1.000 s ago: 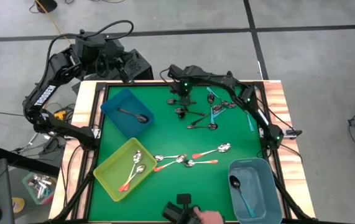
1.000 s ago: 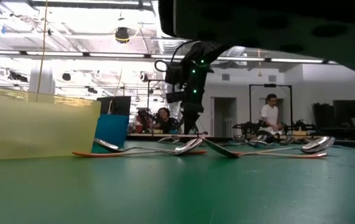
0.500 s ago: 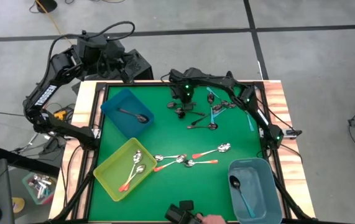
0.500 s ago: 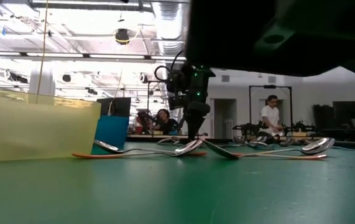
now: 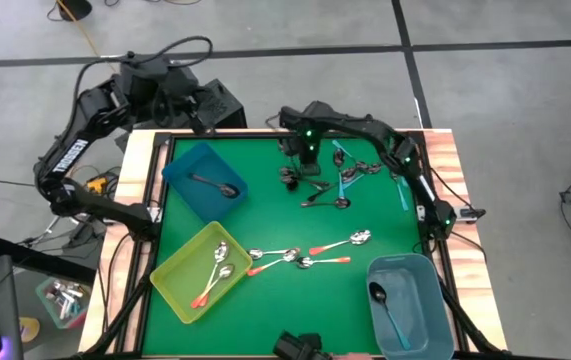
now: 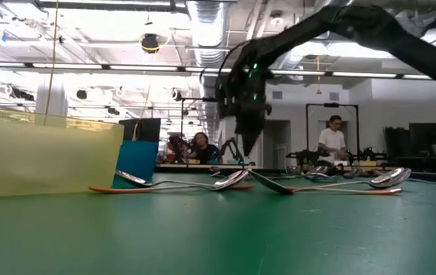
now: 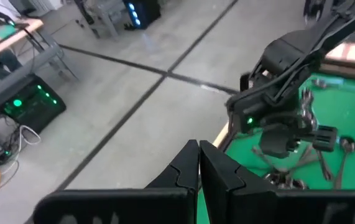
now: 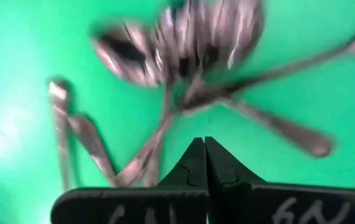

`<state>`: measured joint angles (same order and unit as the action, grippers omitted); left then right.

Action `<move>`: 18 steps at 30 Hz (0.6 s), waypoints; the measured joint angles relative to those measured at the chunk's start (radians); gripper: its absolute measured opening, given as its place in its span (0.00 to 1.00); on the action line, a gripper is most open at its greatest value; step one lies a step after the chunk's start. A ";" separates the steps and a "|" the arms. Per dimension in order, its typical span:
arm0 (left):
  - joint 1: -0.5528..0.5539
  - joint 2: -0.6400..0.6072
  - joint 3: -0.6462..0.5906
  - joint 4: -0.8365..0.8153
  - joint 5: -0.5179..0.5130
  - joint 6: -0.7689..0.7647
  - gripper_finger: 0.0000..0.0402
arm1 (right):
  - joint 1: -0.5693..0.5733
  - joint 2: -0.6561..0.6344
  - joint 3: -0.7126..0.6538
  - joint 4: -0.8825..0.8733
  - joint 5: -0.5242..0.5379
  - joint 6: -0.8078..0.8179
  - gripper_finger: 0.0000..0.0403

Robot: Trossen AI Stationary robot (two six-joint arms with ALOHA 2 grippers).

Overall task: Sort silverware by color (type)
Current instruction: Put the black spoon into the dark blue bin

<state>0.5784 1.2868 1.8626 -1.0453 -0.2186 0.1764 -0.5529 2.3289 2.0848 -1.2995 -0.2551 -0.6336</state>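
Note:
Dark grey spoons (image 5: 301,181) lie in a loose pile on the green mat near the far edge; they show blurred in the right wrist view (image 8: 183,56). Teal-handled spoons (image 5: 346,172) lie to their right. Orange-handled spoons (image 5: 300,258) lie mid-table. My right gripper (image 5: 306,153) hangs shut just above the dark pile (image 6: 247,149), pointing steeply down, with nothing between its fingers (image 8: 204,147). My left gripper (image 7: 199,155) is shut and held high beyond the table's far left corner (image 5: 170,92).
A blue bin (image 5: 180,170) at the far left holds a dark spoon. A yellow-green bin (image 5: 177,272) at the near left holds orange-handled spoons. A grey-blue bin (image 5: 423,290) at the near right holds a teal-handled spoon. People stand in the room beyond (image 6: 331,141).
My right gripper has shifted a little toward the table's right edge, risen slightly and tipped to point more steeply down, staying shut. A person's hand with a dark object at the near edge has drawn back, uncovering the low view.

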 joint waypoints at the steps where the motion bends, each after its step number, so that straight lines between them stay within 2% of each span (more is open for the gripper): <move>1: 0.004 -0.007 0.000 0.001 0.009 -0.007 0.00 | 0.004 -0.012 -0.012 -0.012 -0.071 0.000 0.00; 3: 0.010 -0.021 0.000 0.001 0.025 -0.024 0.00 | 0.036 -0.019 -0.051 -0.039 -0.170 -0.002 0.00; 6: 0.019 -0.039 0.000 0.006 0.061 -0.040 0.00 | 0.115 -0.024 -0.109 -0.083 -0.257 -0.033 0.00; 9: 0.031 -0.046 0.000 0.021 0.115 -0.041 0.00 | 0.180 -0.101 -0.165 -0.084 -0.269 -0.020 0.00; 11: 0.045 -0.044 0.000 0.037 0.183 -0.049 0.00 | 0.198 -0.172 -0.201 -0.024 -0.227 0.042 0.00; 13: 0.064 -0.043 0.000 0.067 0.278 -0.070 0.00 | 0.198 -0.240 -0.256 0.122 -0.160 0.168 0.00; 16: 0.085 -0.044 0.000 0.132 0.387 -0.110 0.00 | 0.174 -0.319 -0.348 0.403 0.046 0.381 0.00; 18: 0.093 -0.044 0.000 0.160 0.397 -0.131 0.00 | 0.141 -0.341 -0.378 0.540 0.169 0.530 0.02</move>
<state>0.6718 1.2425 1.8626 -0.8858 0.1789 0.0456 -0.4123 1.9879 1.7071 -0.7598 -0.0865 -0.1040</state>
